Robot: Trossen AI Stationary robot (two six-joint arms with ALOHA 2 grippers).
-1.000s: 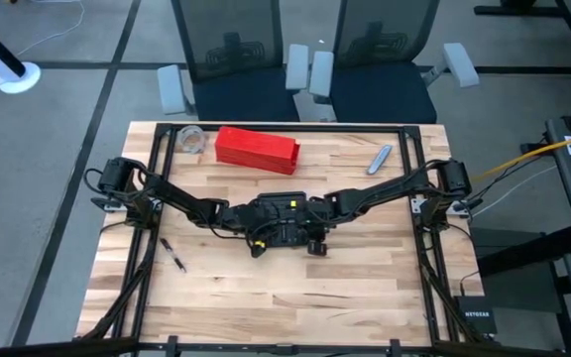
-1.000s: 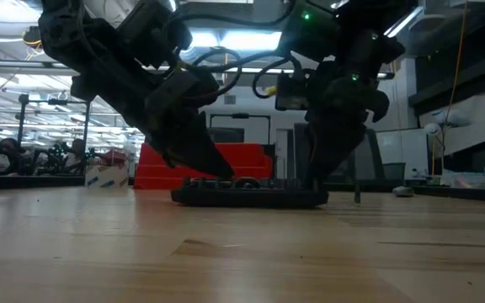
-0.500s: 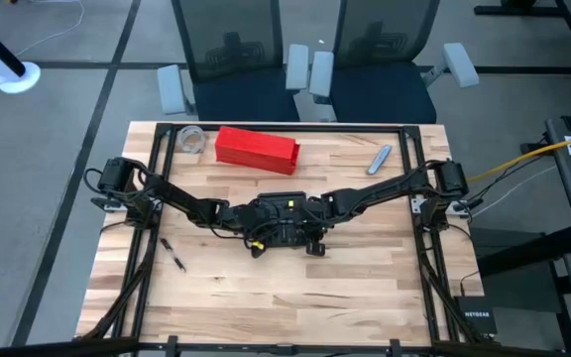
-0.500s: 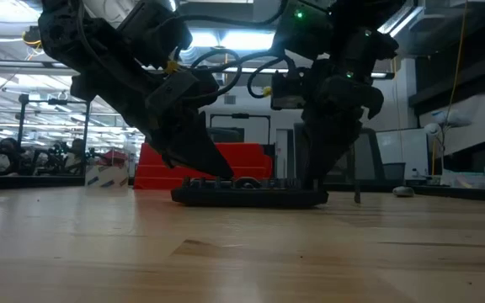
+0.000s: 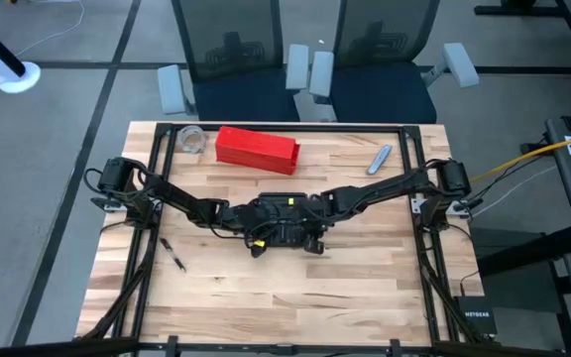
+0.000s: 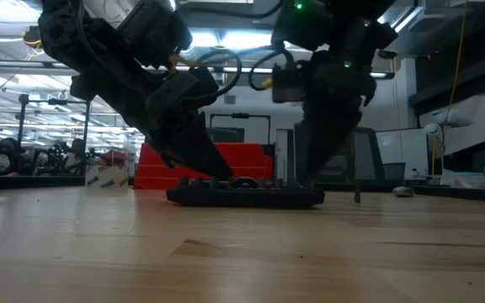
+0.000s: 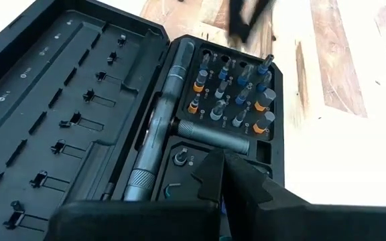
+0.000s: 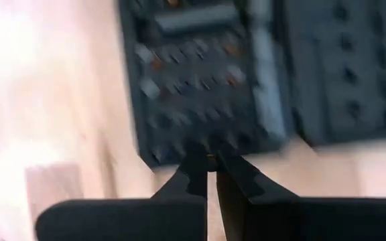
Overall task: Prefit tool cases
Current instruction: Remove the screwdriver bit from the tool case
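Note:
The black tool case point(image 5: 285, 230) lies open and flat on the middle of the table. The left wrist view shows its lid half point(image 7: 66, 114) and its tray half point(image 7: 226, 94), which holds a driver handle and coloured bits. My left gripper point(image 7: 214, 166) is shut, with its tips on the tray half. My right gripper point(image 8: 210, 163) is shut just above the case's right end point(image 6: 310, 195). A tiny yellowish speck shows between its tips; what it is I cannot tell. My left gripper presses its shut fingertips point(image 7: 210, 161) down on the tray half near the driver handle's end point(image 7: 179, 157). It comes slanting down from the table's left. The case rests flat on the table. My right gripper: I cannot tell whether it touches or holds anything.
A long red box point(image 5: 256, 149) and a clear round thing point(image 5: 192, 140) lie at the far left. A grey tool point(image 5: 380, 159) lies at the far right, and a small dark piece point(image 5: 174, 256) near the left. Office chairs stand beyond the far edge.
My right gripper has shut at the case's right end and has tipped a little. My left gripper has stayed put, and the case has shifted slightly to the left.

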